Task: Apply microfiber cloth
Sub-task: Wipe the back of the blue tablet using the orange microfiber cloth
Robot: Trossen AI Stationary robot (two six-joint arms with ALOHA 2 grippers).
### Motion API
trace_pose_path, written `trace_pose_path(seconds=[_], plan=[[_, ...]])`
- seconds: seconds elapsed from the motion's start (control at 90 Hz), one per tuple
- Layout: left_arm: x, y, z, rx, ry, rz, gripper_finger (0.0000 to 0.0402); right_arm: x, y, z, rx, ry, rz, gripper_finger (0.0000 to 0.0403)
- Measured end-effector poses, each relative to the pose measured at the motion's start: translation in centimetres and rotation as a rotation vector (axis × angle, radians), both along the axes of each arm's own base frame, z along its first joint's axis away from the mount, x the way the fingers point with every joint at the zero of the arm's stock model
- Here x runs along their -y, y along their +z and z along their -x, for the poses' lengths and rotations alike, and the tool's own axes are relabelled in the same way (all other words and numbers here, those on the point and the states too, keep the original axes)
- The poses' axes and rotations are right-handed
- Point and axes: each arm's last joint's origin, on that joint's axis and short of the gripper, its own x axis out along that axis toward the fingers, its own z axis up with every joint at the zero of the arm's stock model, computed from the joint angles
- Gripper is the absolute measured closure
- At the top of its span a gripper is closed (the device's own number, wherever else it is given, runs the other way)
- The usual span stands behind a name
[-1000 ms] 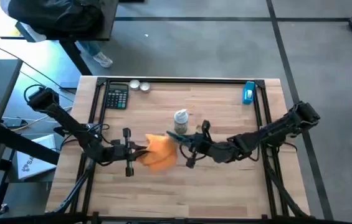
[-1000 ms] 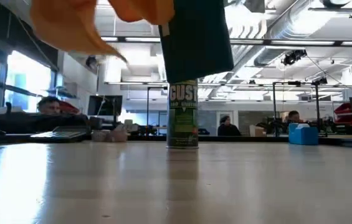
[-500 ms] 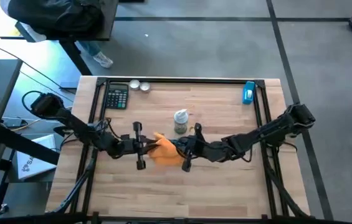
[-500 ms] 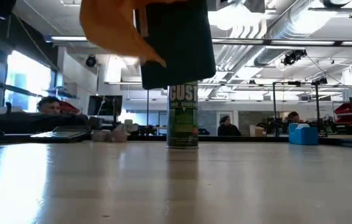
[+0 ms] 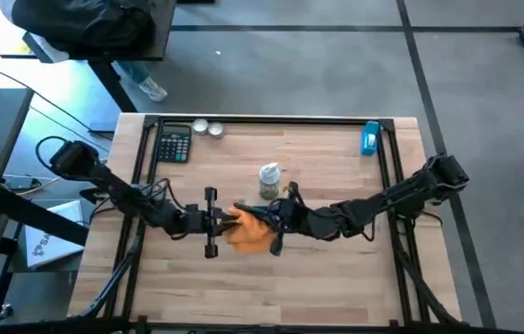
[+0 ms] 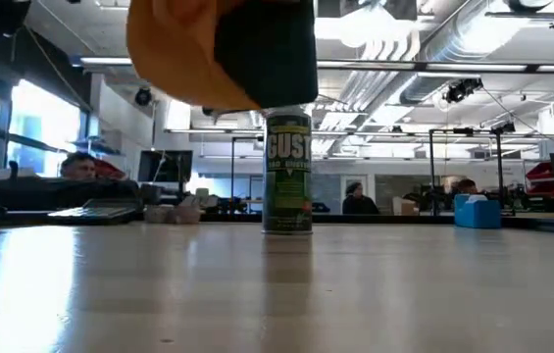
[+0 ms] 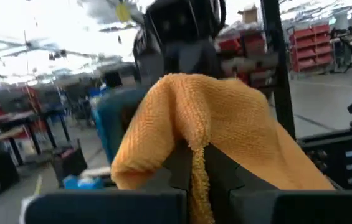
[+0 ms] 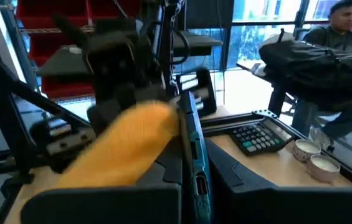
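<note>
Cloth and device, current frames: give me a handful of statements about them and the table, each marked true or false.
1. The left gripper is shut on the orange cloth. True.
2. The cloth lies flat on the table. False: in the low view it hangs well above the tabletop.
3. The right gripper holds a thin dark device edge-on, with the cloth against it. True.
4. The green can has tipped over. False: it stands upright.
5. The calculator sits by the blue object. False: they are at opposite far corners.
</note>
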Motion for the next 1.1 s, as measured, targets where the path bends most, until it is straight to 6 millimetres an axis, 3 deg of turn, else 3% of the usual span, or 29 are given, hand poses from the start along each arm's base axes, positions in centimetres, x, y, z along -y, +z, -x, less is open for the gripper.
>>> trace_pose_path(seconds=[0.267,0.756,1.1], plan=[[0.4,-3.5,-1.2,-0.117,0.059,0.067,0.0401,0.0,0.1,0.0,0.005,0.0,0.0,0.0402],[1.0,-7.5,-2.0,-0.221,0.079,0.176,0.0401,0.0,0.4,0.0,0.027,0.006,0.014,0.0402],[1.2,-6.2,-1.8,-0.161,0.083,0.141,0.0401,0.0,0.2,0.0,0.008,0.01,0.018,0.0402]])
